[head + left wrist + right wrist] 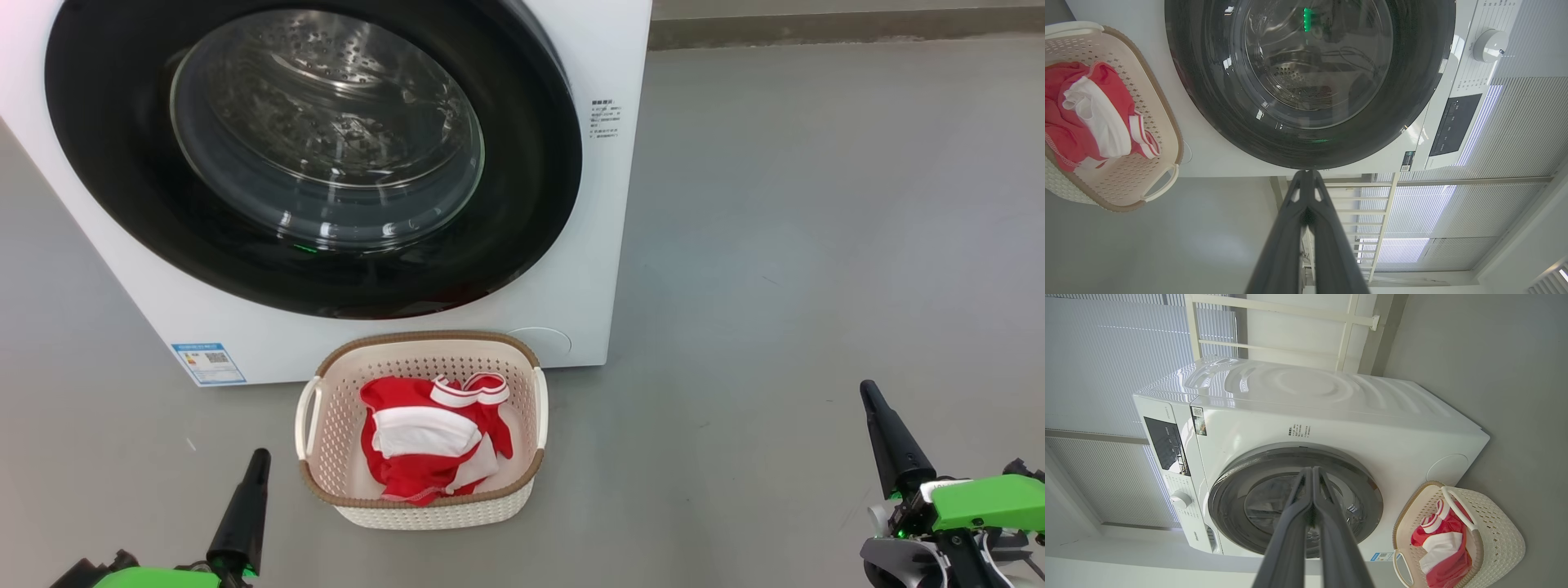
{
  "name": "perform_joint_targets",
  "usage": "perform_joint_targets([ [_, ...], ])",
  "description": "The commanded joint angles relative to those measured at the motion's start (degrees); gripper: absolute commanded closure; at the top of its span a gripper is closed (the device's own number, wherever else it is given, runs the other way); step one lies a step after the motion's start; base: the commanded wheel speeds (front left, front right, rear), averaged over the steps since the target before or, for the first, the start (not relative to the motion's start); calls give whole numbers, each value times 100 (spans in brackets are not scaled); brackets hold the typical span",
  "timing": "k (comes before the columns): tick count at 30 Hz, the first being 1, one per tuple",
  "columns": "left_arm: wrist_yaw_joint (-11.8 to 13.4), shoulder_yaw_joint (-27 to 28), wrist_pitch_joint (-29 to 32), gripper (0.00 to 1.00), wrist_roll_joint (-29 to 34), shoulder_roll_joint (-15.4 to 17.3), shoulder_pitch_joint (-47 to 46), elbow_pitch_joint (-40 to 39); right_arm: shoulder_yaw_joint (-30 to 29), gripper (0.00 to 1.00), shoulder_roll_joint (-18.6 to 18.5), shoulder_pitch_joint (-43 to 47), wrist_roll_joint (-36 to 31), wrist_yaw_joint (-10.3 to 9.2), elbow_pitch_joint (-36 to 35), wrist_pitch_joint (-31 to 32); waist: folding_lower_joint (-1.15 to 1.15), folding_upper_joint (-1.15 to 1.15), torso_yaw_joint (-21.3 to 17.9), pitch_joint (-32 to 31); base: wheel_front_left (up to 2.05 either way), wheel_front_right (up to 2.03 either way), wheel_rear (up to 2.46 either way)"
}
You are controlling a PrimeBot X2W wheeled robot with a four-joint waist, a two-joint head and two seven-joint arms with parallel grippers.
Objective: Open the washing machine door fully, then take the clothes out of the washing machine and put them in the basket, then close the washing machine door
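The white washing machine (596,245) stands ahead, its glossy black round door (106,163) shut flat against the front, steel drum visible through the glass window (326,131). On the floor in front sits the cream basket (526,482) holding the red and white clothes (429,441). My left gripper (260,454) is shut, low at the left of the basket, holding nothing. My right gripper (867,387) is shut too, far to the right over bare floor. The door (1216,102) and the clothes (1069,118) show in the left wrist view, and the basket (1498,535) in the right wrist view.
Grey floor (816,245) spreads wide to the right of the machine. A blue label (208,363) sits at the machine's lower left corner. The control panel (1167,447) and dial (1180,499) are at the machine's top front. White blinds (1106,355) and a pale rail (1290,312) stand behind.
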Motion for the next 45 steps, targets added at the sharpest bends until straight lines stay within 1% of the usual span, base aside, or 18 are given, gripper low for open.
perform_joint_targets([
  [1, -41, 209, 40, 100, 50, 63, -229, -116, 99, 100, -45, -261, -39, -3, -138, 22, 0, 0, 0, 0, 0, 0, 0],
  [45, -41, 246, 70, 100, 81, 37, -232, -115, 57, 100, -16, -265, -75, -3, -135, 56, 0, 0, 0, 0, 0, 0, 0],
])
